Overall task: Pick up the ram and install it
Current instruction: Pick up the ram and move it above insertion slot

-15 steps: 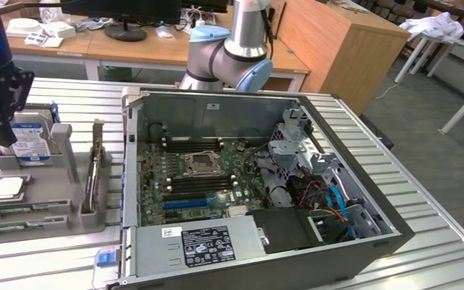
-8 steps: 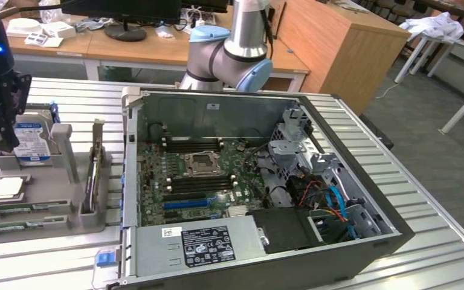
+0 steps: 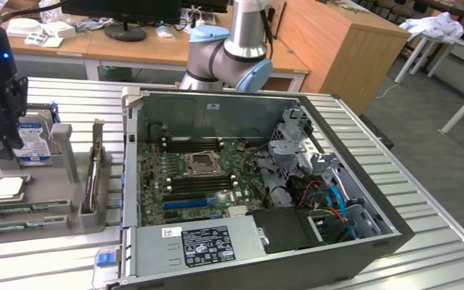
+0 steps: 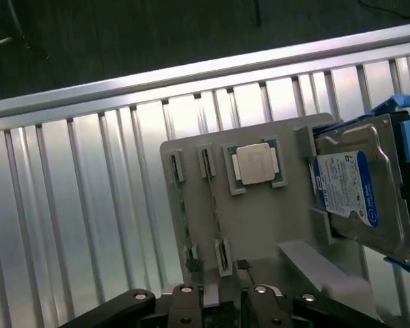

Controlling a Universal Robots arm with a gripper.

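The ram (image 3: 12, 209) is a thin green stick standing on edge in a slot of the grey fixture (image 3: 55, 199) beside the computer case. A second green stick (image 3: 12, 226) sits in the slot beside it. In the wrist view the ram (image 4: 182, 212) shows as a narrow green edge between white clips. My black gripper (image 3: 2, 151) hangs above the fixture, in line with the green sticks. Its fingers (image 4: 184, 309) are apart with nothing between them, so the gripper (image 4: 222, 311) is open.
The fixture also holds a silver hard drive (image 4: 355, 191) with a blue label, a CPU (image 4: 254, 164) and a thin upright card (image 3: 95, 172). The open case (image 3: 135, 181) holds the green motherboard (image 3: 191, 172). All of it rests on a slatted aluminium table (image 4: 75, 225).
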